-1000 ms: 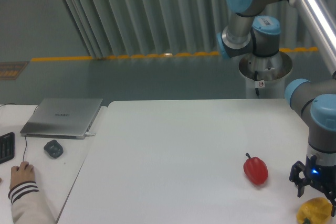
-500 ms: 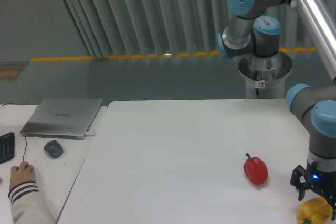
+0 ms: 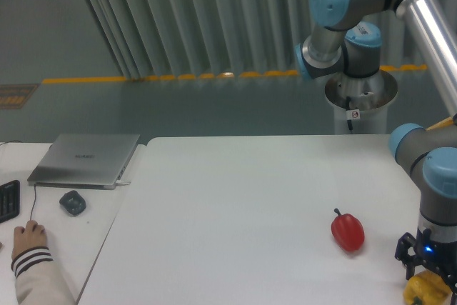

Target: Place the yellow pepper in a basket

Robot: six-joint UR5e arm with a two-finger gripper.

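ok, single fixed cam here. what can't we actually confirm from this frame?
- Yellow pepper: partly hidden, cut by the bottom-right edge and covered by the gripper.
- Gripper state: fingers too small and dark against the pepper to tell whether they are open or closed on it.
- Basket: not in view anywhere.
- Person at lower left: only a hand and sleeve show; the rest is cut off by the frame edge.

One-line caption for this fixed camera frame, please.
UR5e gripper directly above yellow pepper at table's front-right corner, red pepper nearby.
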